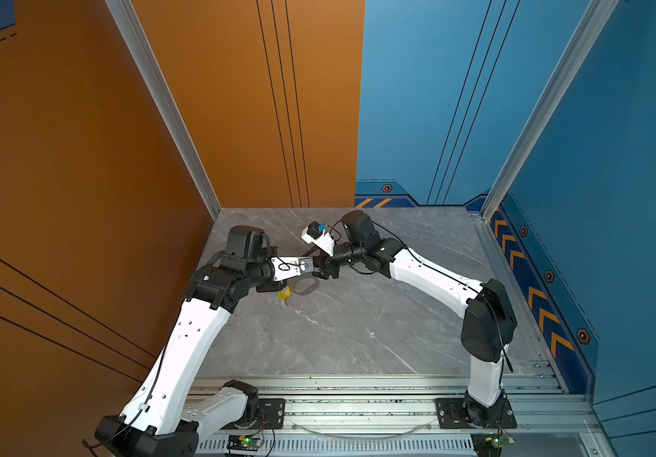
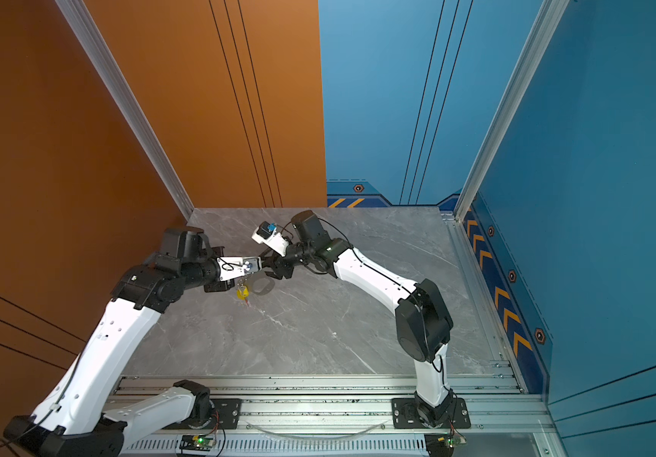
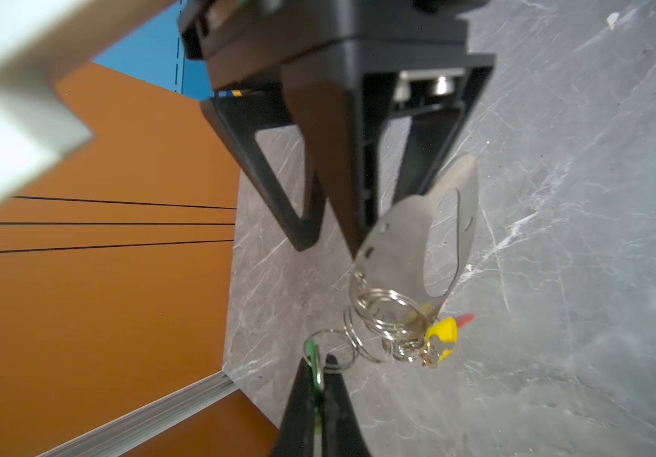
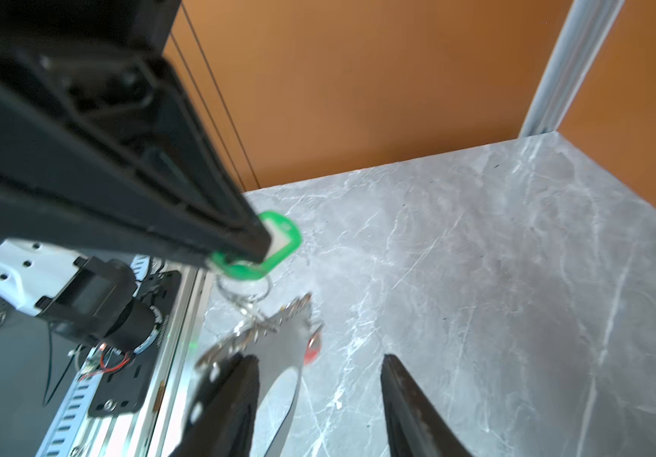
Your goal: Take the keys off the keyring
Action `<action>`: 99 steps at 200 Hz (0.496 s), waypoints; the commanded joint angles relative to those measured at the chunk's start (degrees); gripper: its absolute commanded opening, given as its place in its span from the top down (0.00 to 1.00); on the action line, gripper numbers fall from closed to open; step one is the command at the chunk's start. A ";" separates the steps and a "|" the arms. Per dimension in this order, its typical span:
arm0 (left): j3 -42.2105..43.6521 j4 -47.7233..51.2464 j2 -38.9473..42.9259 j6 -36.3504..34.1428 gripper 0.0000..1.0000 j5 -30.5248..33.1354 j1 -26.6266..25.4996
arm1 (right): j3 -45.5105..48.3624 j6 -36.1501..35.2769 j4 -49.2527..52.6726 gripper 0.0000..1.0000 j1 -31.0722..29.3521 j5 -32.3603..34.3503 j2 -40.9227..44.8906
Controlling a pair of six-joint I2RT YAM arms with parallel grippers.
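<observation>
Tag (image 4: 279,241): green, pinched in my left jaws.
Plate (image 3: 401,245): right jaws half open beside it; clamp, then pull.

keyring (image 3: 393,253): between left pincer (image 3: 318,370) and right pincer (image 4: 320,358) | keys (image 1: 283,293): left of keyring

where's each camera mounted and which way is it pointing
Both top views: high above the arms' bases, looking down at the table; left arm and right arm show.
Right wrist: on the right arm, looking past the open right pincer at the left pincer shut on the green tag.
Left wrist: on the left arm, looking past the left pincer at the keyring and right pincer.
Shared: both wrist views show keyring and green tag.
</observation>
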State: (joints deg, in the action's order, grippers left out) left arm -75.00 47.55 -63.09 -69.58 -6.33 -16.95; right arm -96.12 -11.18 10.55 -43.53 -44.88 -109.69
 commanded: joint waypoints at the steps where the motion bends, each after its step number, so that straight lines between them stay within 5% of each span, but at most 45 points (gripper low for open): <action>1: 0.91 -3.95 1.79 -2.17 1.00 0.98 -0.38 | 1.68 -1.56 1.65 0.48 -0.47 -1.08 3.64; 99: 1.48 -4.04 3.06 -0.43 1.00 -3.01 -0.63 | 6.21 6.82 -13.59 0.59 -1.56 -1.43 5.57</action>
State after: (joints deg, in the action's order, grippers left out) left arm -73.89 44.66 -60.95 -71.09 -6.63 -17.32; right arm -91.20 -8.19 3.09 -44.64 -45.04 -106.34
